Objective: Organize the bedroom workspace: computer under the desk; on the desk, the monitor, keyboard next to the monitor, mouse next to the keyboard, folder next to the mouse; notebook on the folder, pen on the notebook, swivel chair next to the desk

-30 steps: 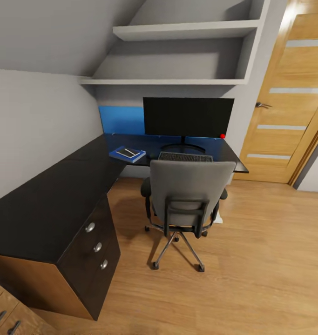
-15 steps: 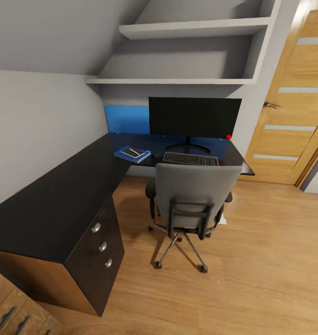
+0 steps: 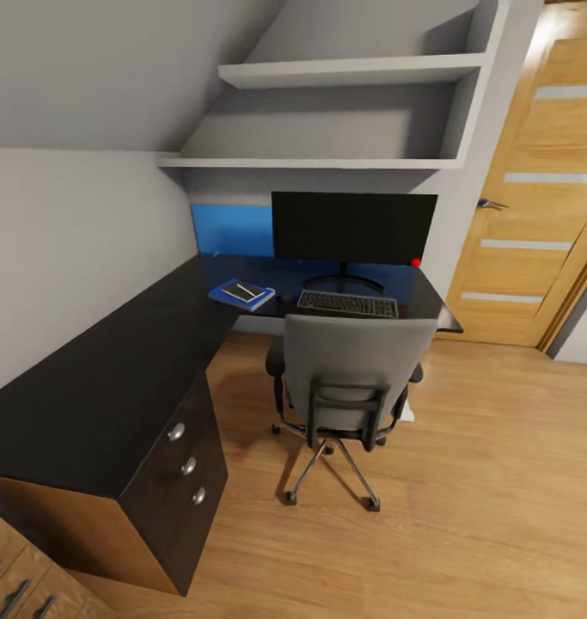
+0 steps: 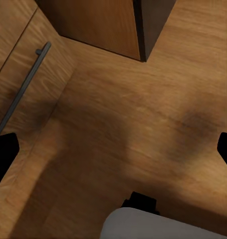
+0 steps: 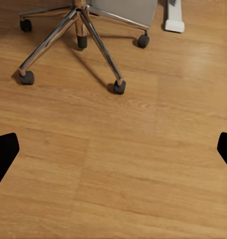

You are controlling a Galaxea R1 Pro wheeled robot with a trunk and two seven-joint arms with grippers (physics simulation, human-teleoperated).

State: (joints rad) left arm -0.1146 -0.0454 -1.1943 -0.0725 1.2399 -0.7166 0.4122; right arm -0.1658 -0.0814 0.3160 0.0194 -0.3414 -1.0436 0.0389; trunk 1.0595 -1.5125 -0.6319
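Note:
The L-shaped black desk [image 3: 95, 387] runs along the wall. The monitor [image 3: 353, 228] stands on its far wing, the keyboard [image 3: 347, 303] lying in front of it. Left of the keyboard lies the blue folder [image 3: 255, 298], the dark notebook [image 3: 241, 291] and a thin white pen [image 3: 235, 293] on top. I cannot make out the mouse against the black top. The grey swivel chair [image 3: 349, 378] stands against the desk, its back toward me; its chrome base [image 5: 78, 30] shows in the right wrist view. My left gripper [image 4: 113, 152] and right gripper [image 5: 113, 152] are both open over bare floor.
A light-wood door [image 3: 534, 223] stands at the right and white shelves [image 3: 353, 73] hang above the monitor. The desk's drawer unit [image 3: 188, 466] faces the open floor. A light-wood drawer chest [image 4: 23, 89] sits close to my left arm. A white piece [image 5: 174, 17] stands behind the chair.
The whole picture has shifted a little, so the camera has moved. Chair, monitor, keyboard and folder stack keep their places relative to the desk.

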